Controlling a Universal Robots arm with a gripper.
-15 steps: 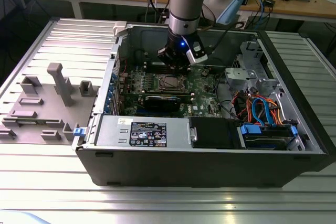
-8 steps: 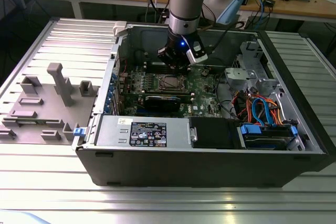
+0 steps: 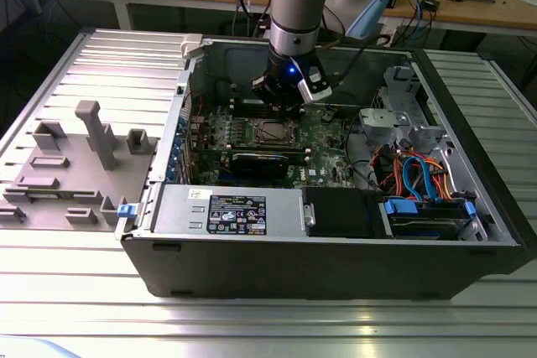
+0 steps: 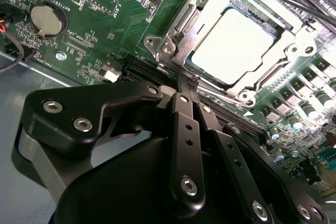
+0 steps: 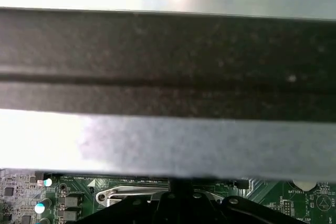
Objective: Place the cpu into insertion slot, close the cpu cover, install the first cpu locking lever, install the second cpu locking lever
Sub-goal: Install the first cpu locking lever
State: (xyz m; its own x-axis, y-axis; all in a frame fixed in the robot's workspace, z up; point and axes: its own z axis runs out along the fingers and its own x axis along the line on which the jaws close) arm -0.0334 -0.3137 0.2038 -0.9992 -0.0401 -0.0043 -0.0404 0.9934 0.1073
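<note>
Fingers (image 4: 188,80) pressed together, tips at the cpu cover (image 4: 181,22) over the cpu (image 4: 233,45).

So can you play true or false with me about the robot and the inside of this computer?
1. The cpu is sitting inside the insertion slot. True.
2. The cpu cover is standing straight up, wide open. False: it lies flat around the chip, with the chip's shiny top showing through its cut-out.
3. The pincer is carrying the chip up in the air. False: its closed tips are down at the edge of the socket, holding no chip.
4. In the exterior view the arm reaches down into the open computer case. True.
5. The green circuit board has a round silver battery on it. True.
</note>
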